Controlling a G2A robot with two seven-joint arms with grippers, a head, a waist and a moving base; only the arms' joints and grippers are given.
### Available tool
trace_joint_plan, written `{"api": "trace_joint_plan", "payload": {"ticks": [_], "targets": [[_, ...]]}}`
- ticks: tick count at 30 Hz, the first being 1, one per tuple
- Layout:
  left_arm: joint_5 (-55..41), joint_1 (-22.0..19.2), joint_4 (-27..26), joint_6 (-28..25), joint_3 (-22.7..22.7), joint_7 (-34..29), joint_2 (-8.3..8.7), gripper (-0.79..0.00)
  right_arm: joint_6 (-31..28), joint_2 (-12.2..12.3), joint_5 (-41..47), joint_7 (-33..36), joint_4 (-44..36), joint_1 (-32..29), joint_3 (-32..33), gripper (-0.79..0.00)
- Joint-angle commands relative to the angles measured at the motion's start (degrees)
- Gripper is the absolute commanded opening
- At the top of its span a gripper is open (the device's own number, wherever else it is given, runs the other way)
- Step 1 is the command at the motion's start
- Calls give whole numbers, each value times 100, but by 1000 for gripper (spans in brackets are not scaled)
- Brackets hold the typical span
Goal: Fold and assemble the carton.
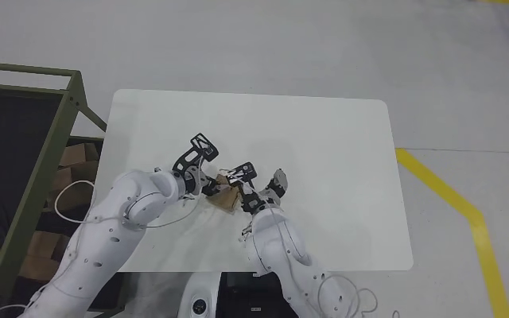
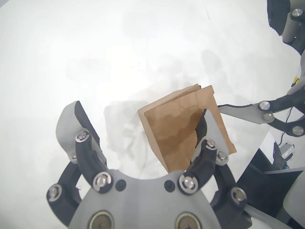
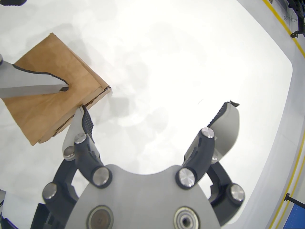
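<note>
Left tool (image 2: pixel 140 110), right tool (image 3: pixel 155 107), spread wide, apparently touch carton (image 2: pixel 176 125).

On table (image 1: pixel 318 135), near front middle: carton (image 1: pixel 225 196). At its left, left gripper (image 1: pixel 208 167), one finger upon it; at its right, right gripper (image 1: pixel 261 176), one finger against its edge.

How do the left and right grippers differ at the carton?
The left gripper lays one finger across the carton's broad face; the right gripper sets one against its layered edge. The carton reaches into the left gripper's span but lies outside the right gripper's. Both are open.
</note>
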Motion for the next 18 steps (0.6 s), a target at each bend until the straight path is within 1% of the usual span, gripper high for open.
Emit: {"api": "trace_joint_plan", "payload": {"ticks": [1,8,18], "targets": [[-31,-27,24,-1,16,-19,-6,0,-62,-6,-26,-21,-11,-24,-21,0],[-153,-80,81,-40,13,-109,-13,0,-146,-38,-130,-126,3,-110,-103,0],[-143,-103,85,-134,31,-192,-13,0,-163,-120,-141,-162,160,-60,-165,0]]}}
